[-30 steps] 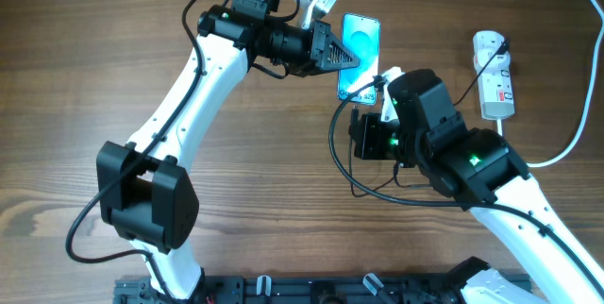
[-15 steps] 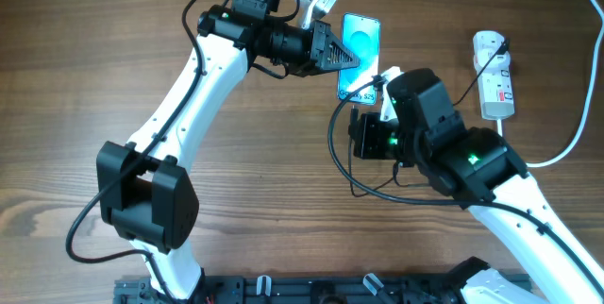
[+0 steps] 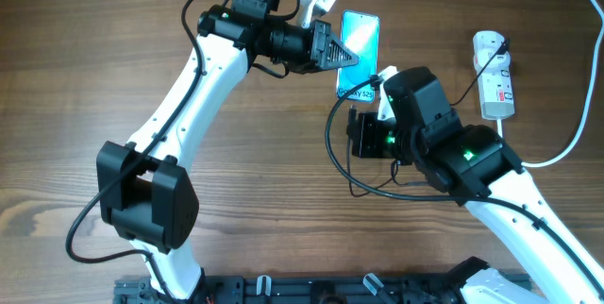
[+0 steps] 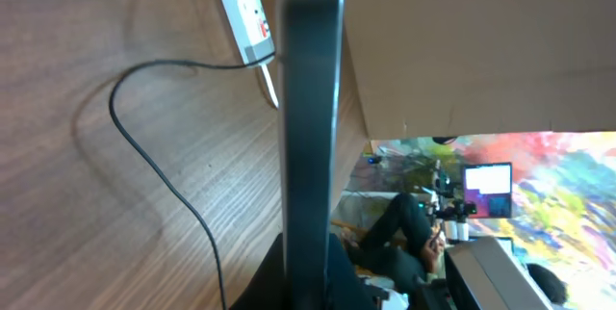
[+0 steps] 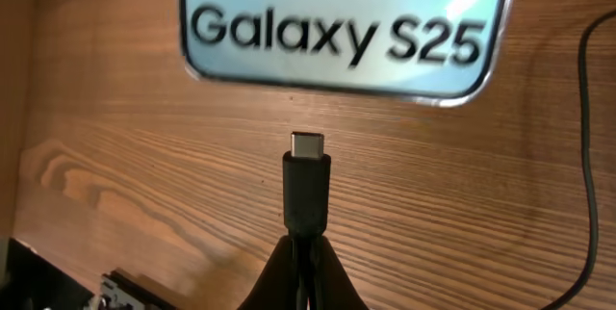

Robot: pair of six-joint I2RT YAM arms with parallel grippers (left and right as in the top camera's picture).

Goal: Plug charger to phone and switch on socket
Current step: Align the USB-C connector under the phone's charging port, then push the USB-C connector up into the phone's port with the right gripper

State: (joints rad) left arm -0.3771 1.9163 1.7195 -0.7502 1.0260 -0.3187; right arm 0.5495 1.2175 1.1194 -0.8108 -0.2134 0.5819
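**Charger plug lined up below the phone, not yet in.**
Over the last second the right gripper, clamped shut on the charger plug, had barely moved. The left gripper, closed on the phone's edge, had held it at upper centre of the overhead frame. The screen read "Galaxy S25". The socket, upper right, sat untouched, its label unreadable.

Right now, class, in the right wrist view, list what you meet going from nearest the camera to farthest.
The right fingers → charger plug → phone, its "Galaxy S25" end → bare table.
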